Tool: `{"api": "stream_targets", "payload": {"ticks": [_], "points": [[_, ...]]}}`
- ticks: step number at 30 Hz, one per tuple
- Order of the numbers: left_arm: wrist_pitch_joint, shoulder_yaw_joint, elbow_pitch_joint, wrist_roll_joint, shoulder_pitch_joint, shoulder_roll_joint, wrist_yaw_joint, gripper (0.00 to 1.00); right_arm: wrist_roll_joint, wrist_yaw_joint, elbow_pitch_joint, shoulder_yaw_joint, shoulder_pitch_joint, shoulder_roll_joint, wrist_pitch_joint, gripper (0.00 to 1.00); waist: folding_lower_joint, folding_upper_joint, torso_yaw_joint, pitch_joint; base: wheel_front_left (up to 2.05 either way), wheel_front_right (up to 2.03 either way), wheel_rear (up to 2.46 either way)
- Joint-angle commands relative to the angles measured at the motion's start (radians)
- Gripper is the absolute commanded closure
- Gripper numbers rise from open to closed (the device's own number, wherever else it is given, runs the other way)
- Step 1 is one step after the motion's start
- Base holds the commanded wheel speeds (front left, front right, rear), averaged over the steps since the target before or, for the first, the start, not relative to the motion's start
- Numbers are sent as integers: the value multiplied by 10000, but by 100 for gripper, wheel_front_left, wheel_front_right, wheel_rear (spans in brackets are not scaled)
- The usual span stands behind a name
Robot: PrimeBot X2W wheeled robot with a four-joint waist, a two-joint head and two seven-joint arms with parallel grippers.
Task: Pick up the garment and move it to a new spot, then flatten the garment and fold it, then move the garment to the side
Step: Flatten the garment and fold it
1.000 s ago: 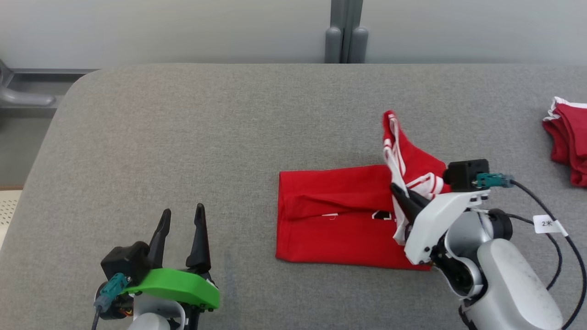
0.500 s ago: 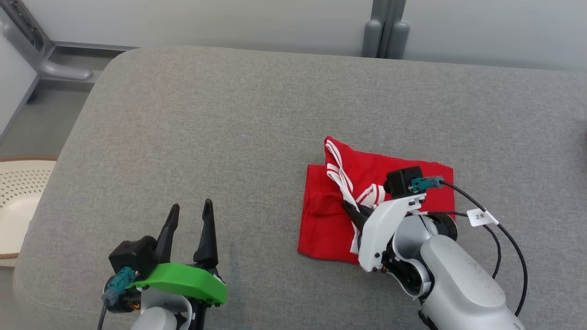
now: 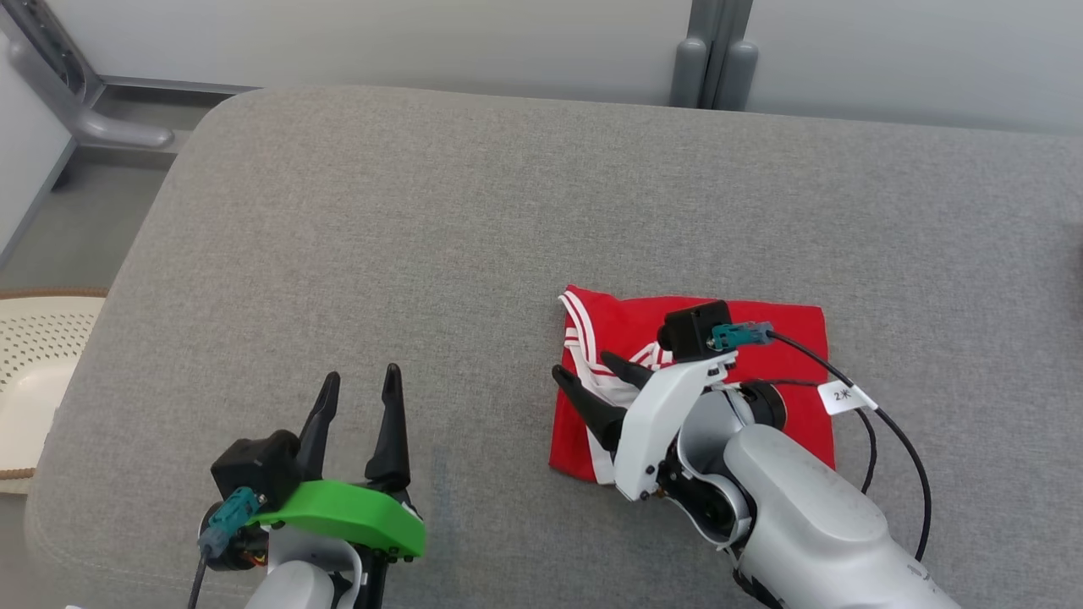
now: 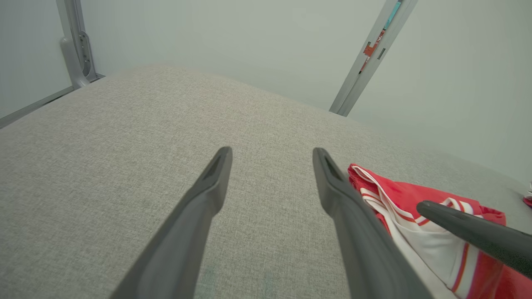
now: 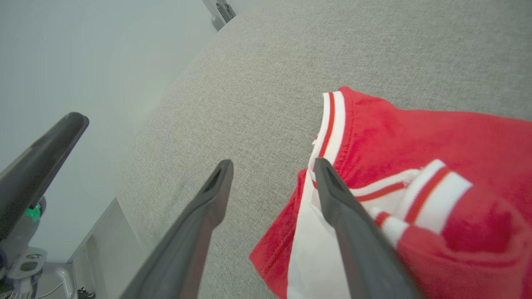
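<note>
At the far left edge, a cream perforated basket (image 3: 30, 381) sits below the level of the grey padded table (image 3: 406, 211). A grey metal bracket (image 3: 93, 127) angles away beyond the table's far left corner.

The left gripper (image 3: 362, 374) hovers over bare fabric at the near left, its two dark fingers spread wide with nothing between them. It is well apart from the clothing.

Right of centre and toward the near edge, the red garment (image 3: 795, 320) lies folded into a rough rectangle. Its white-and-red striped trim is gathered along its left side.

The right gripper (image 3: 584, 365) is poised over that left edge with its jaws wide apart and empty. In the right wrist view one finger is over the grey surface just beside the cloth and the other is over the striped trim. Whether either finger touches the fabric cannot be told. A black cable with a white tag (image 3: 842, 396) trails from the wrist across the garment's right half.

A grey upright post (image 3: 712, 51) stands beyond the table's far edge.
</note>
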Motion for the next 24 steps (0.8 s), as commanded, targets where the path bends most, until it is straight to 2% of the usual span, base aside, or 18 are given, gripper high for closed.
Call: {"api": "stream_targets", "payload": {"ticks": [1,5,11,13,24], "points": [[-41,-1,16,69,-120,-4,-28,0,138,-4,-95,141,-178,-16,-202,0,0,0,-71,-54,0,0,0],[-44,-32,38,109,-84,3,-31,0,446,-4,-514,442,-330,-20,-713,0,0,0,-276,-157,0,0,0],[-45,-129,-4,124,-14,-2,-20,0,232,-4,-1077,11,-419,-29,-1395,0,0,0,-691,-262,0,0,0],[-36,-174,-20,157,-8,4,-23,0,-61,-4,-1175,-350,-373,-25,-1564,0,0,0,-830,-291,0,0,0],[71,-561,95,462,-450,-57,-107,0,-3126,-4,-1861,-3673,1305,-502,-2623,0,0,0,-1649,-447,0,0,0]]}}
